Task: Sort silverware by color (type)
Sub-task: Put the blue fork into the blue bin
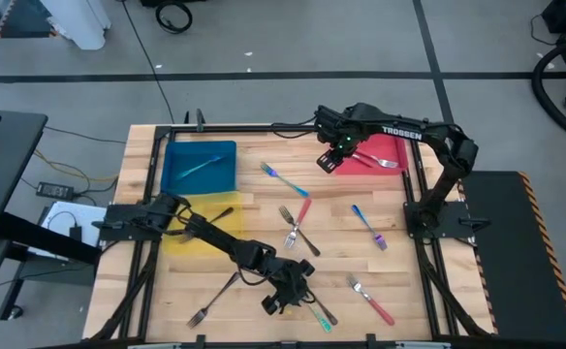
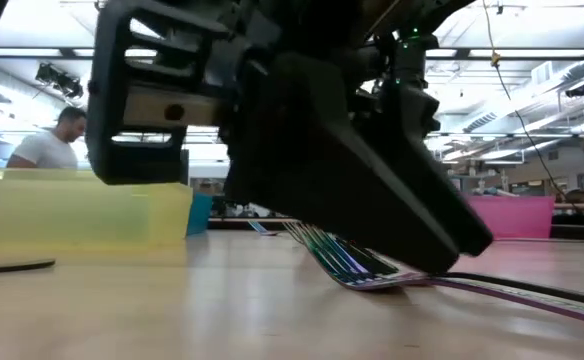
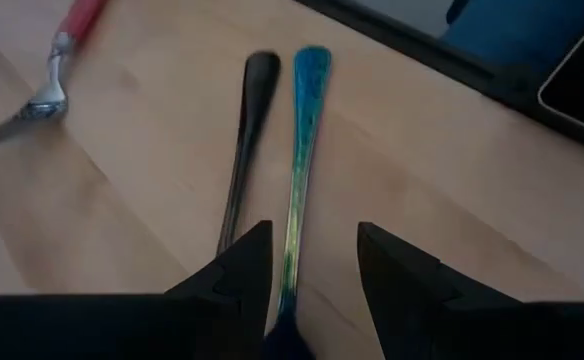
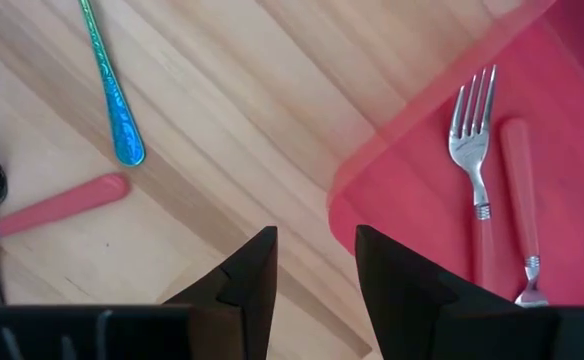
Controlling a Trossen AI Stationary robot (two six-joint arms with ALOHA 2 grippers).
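Observation:
My left gripper (image 3: 312, 235) is low over the table's near middle (image 1: 298, 296), open. Its fingers stand on either side of a blue-teal fork (image 3: 299, 170) without touching it. That fork lies flat beside a dark grey fork (image 3: 244, 140), and its tine end is hidden under the gripper. In the low view its iridescent tines (image 2: 357, 265) rest on the wood. My right gripper (image 4: 314, 240) hangs open, pointing down, over bare wood by the red tray's (image 1: 399, 145) left edge. Two red-handled forks (image 4: 492, 190) lie in that tray.
A blue tray (image 1: 181, 170) holds one blue fork, and a yellow tray (image 1: 201, 233) sits under my left arm. Loose forks lie about the middle: teal (image 1: 285, 179), red and dark crossed (image 1: 298, 228), blue (image 1: 370, 228), red (image 1: 370, 299), dark (image 1: 215, 301). A person (image 2: 57, 140) is behind the table.

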